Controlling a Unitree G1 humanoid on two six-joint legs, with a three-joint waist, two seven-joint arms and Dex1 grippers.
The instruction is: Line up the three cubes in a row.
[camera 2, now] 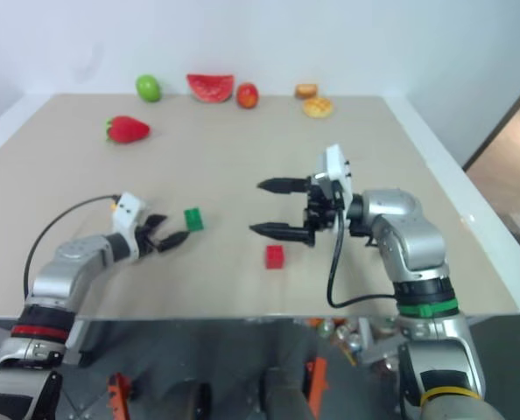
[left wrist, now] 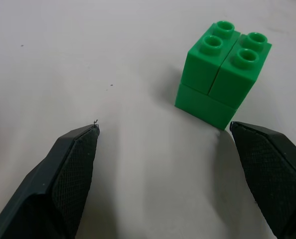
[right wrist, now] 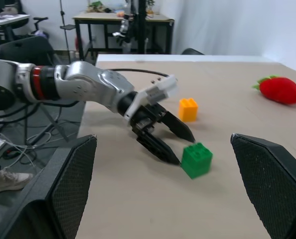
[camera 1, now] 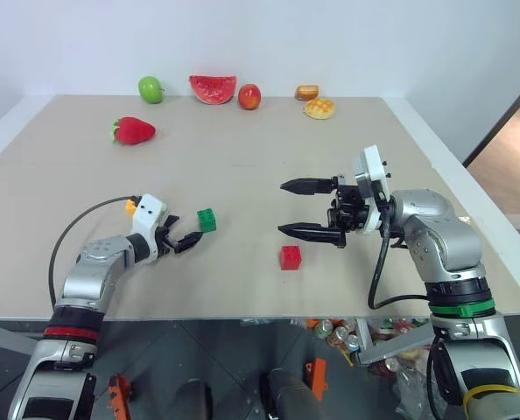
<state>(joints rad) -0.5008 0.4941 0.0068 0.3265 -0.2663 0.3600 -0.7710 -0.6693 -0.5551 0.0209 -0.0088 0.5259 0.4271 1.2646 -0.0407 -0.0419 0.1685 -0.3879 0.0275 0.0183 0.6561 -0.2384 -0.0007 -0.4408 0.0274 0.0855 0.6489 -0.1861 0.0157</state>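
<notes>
L gripper (camera 1: 188,240) is open, fingers low on the table (camera 1: 242,166), just by the green cube (camera 1: 207,220), prob. to grab it. R gripper (camera 1: 308,209) is open too, up over the red cube (camera 1: 290,257). Yellow-orange cube (right wrist: 188,109) sits behind L wrist. Cubes are hard, shiny plastic w/ round studs.

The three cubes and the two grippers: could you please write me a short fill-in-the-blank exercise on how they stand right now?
1. The left gripper, open, reaches toward the ____ cube.
2. The cube nearest the table's front edge, below the right gripper, is ____.
3. The yellow-orange cube sits beside the ____ arm.
4. The right gripper holds ____.

Missing words: green; red; left; nothing
</notes>
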